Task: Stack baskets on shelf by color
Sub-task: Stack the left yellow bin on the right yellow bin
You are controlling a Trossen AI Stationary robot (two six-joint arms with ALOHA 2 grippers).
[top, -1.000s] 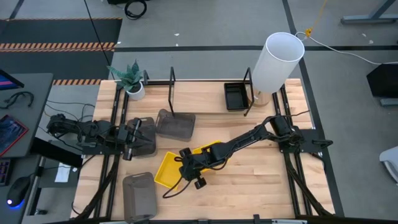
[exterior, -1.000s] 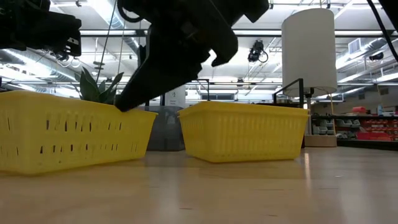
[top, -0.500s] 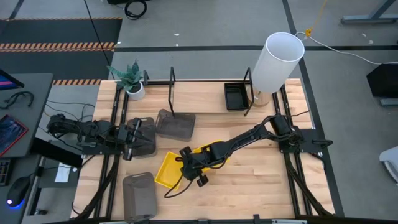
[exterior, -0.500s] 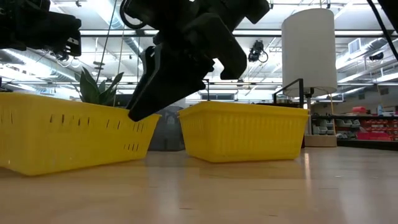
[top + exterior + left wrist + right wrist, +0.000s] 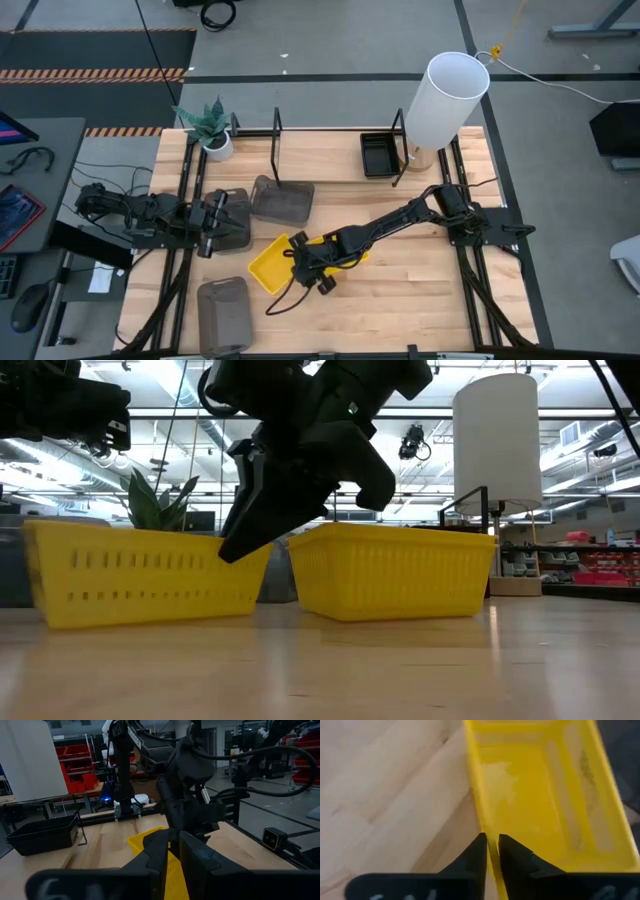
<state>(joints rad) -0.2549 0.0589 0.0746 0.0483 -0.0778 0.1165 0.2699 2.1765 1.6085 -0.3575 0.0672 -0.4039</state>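
Observation:
A yellow basket (image 5: 266,270) (image 5: 150,575) (image 5: 540,795) sits askew near the table's middle, with my right gripper (image 5: 298,258) (image 5: 238,545) (image 5: 491,851) shut on it. A second yellow basket (image 5: 347,240) (image 5: 390,570) rests on its bottom on the table, under the right arm. Three grey baskets (image 5: 282,198) (image 5: 236,228) (image 5: 224,312) lie at the left. One black basket (image 5: 378,153) stands in the black rod shelf (image 5: 320,131) at the far edge. My left gripper (image 5: 207,222) (image 5: 172,851) waits shut beside a grey basket. My right gripper pinches the yellow basket's long side wall at its rim (image 5: 482,827), one finger inside the basket and one outside. The fingers come slanting down from above and from the table's right. The basket stays upright and about level; whether its bottom rests on the table, I cannot tell.
A tall white cylinder (image 5: 445,98) stands at the shelf's right end and a small potted plant (image 5: 210,128) at the far left corner. Bare wood lies near and right of the right arm (image 5: 420,300).
My right gripper has moved a little toward the far edge, still shut on the yellow basket. The basket has tipped briefly, turned about on the table and shifted away from the near edge; it now sits level and diagonal.

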